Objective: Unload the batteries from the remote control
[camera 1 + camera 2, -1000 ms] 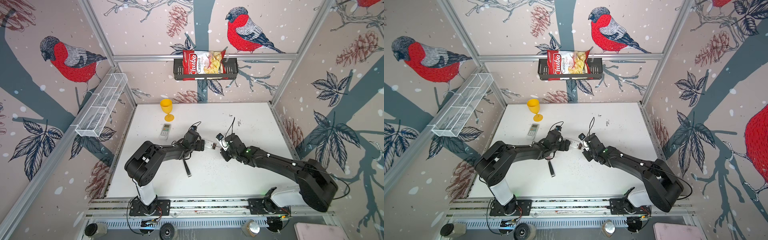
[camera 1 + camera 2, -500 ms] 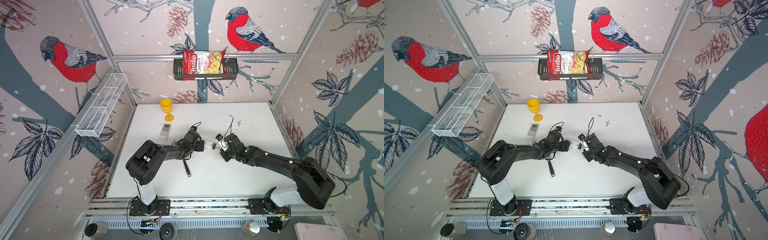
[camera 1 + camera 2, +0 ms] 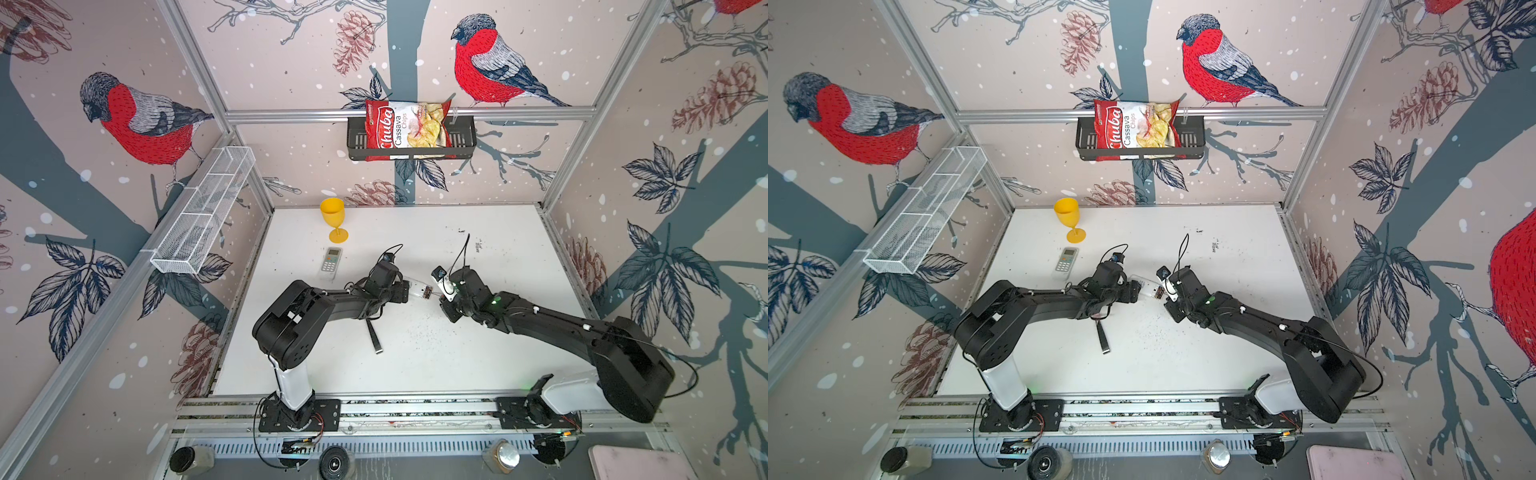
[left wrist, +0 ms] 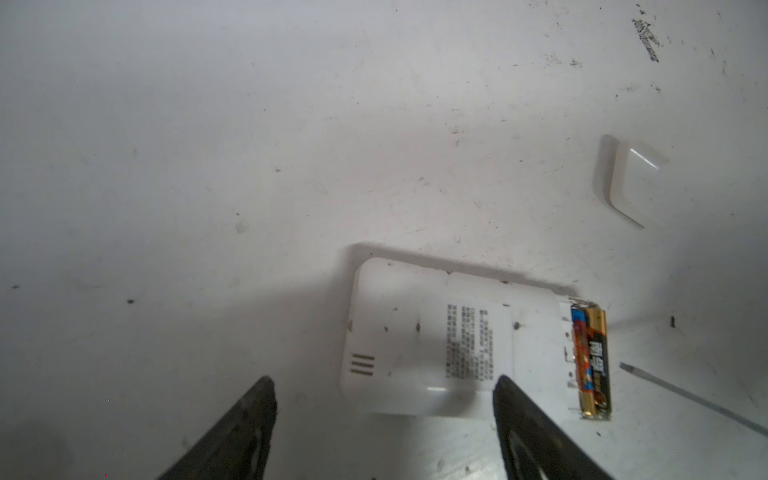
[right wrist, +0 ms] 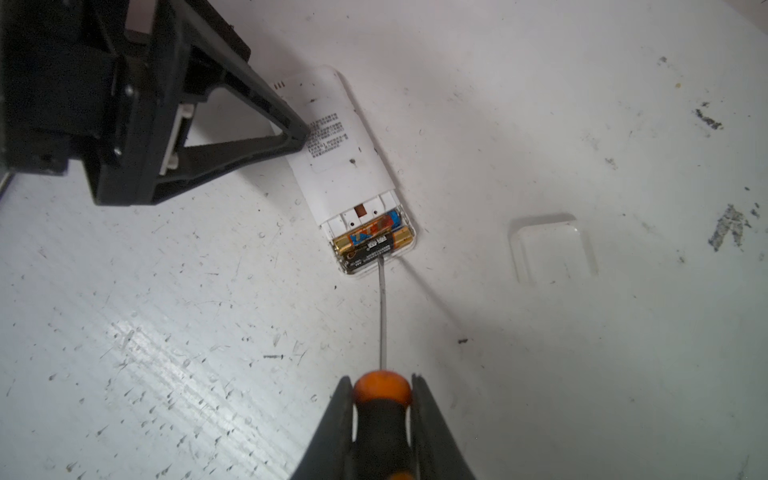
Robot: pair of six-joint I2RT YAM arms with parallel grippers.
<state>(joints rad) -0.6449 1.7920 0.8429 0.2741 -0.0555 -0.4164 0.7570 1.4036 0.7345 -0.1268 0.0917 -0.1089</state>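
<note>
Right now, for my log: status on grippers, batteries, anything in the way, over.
Left gripper open over remote. Right gripper shut on screwdriver, tip at batteries. Both seated in open bay, cover off. Path clear.

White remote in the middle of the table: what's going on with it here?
The remote lies face down, with its battery cover off and lying apart on the table. The right gripper is shut on an orange-and-black screwdriver, whose tip reaches the two batteries, both in the open compartment. The left gripper is open, one finger over the remote's other end; whether it presses down, I cannot tell. No battery is out yet.
</note>
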